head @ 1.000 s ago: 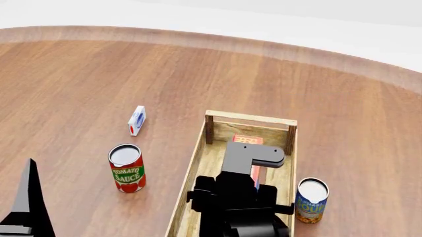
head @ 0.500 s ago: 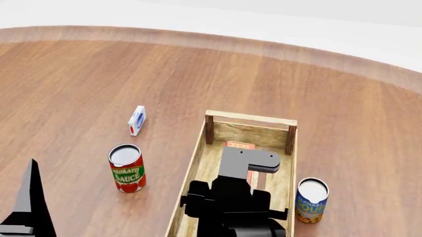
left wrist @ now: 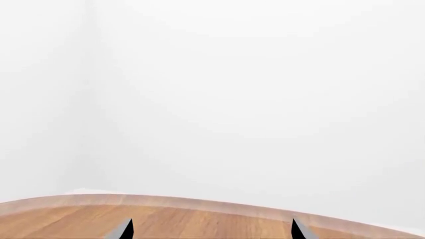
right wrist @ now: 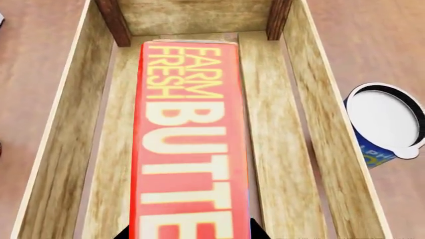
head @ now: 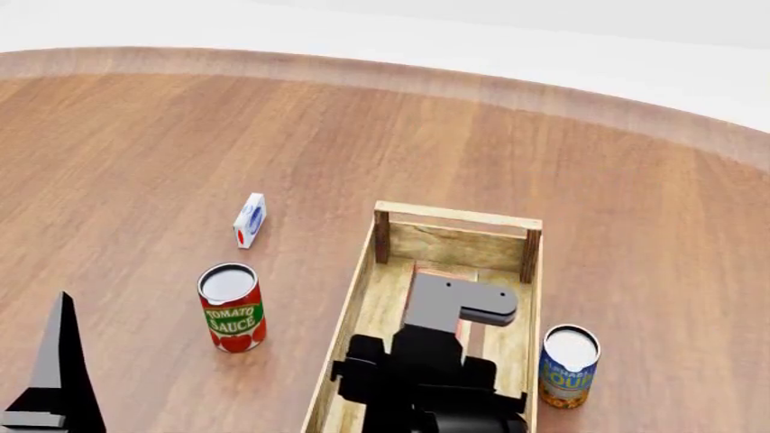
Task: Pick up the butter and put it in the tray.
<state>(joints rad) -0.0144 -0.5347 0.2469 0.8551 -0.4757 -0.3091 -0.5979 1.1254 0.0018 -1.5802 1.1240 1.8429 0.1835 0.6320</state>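
Note:
The butter [right wrist: 189, 139], a red-orange box lettered FARM FRESH BUTTER, lies lengthwise inside the pale wooden tray [right wrist: 66, 139]. My right gripper [right wrist: 190, 234] is shut on its near end, with a dark fingertip against each long side. In the head view my right arm hides most of the butter [head: 435, 268]; only a red edge shows near the tray's [head: 349, 307] far end. Whether the box touches the slats I cannot tell. My left gripper [left wrist: 211, 231] is open, its tips wide apart over bare table, and it stands low at the left in the head view [head: 54, 370].
A tomato sauce can [head: 231, 307] stands left of the tray. A blue soup can [head: 568, 365] stands close against the tray's right wall, also seen from the right wrist [right wrist: 388, 124]. A small white-blue-red carton [head: 249, 219] lies farther back left.
My right gripper has drawn back toward me along the tray and lower, carrying the butter with it. The left arm has barely moved.

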